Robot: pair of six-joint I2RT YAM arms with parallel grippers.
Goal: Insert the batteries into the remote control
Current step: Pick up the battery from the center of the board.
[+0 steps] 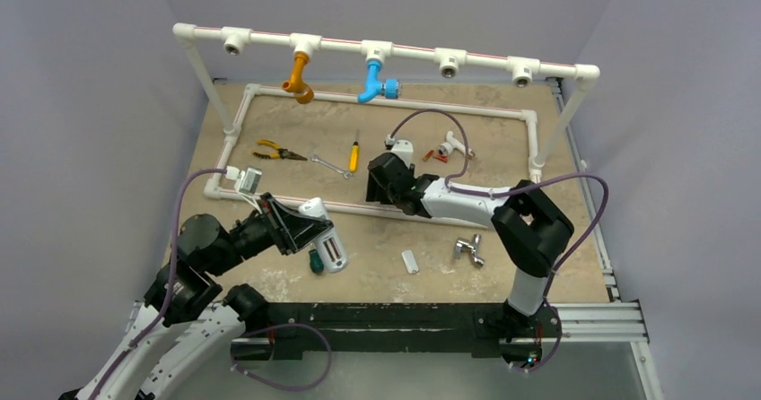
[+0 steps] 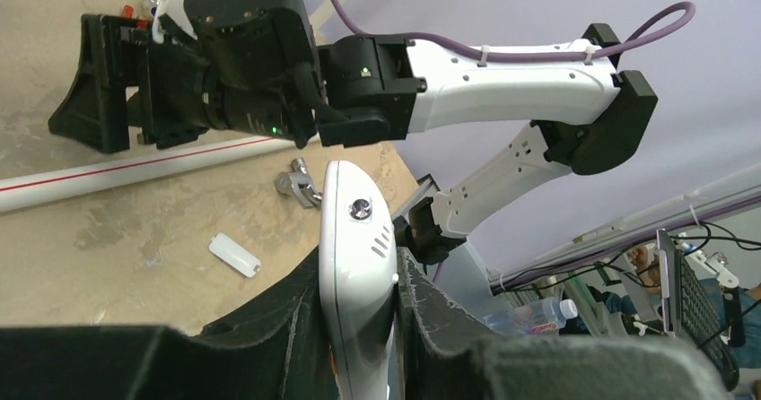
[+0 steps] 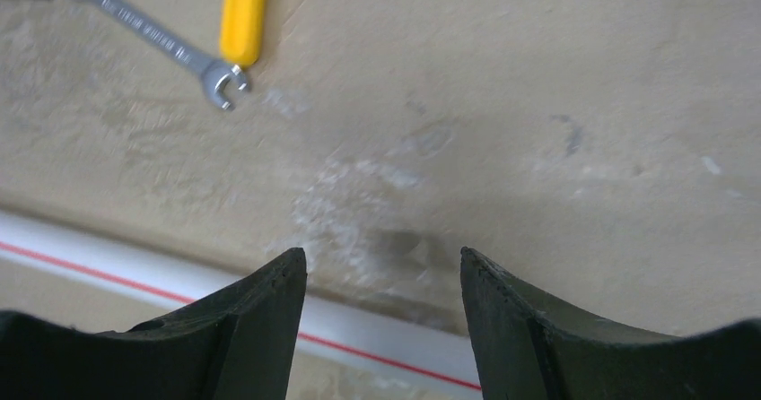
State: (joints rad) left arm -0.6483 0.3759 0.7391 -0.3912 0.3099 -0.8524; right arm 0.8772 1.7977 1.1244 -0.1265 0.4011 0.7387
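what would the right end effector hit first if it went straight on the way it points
Most likely bare tabletop just beyond the white pipe, framed by the open right end effector. The wrench and yellow screwdriver lie off to the side. Depth is uncertain.

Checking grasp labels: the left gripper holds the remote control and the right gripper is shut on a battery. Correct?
No: the right wrist view shows the right gripper open and empty; the batteries lie on the table. The left gripper does hold the remote control.
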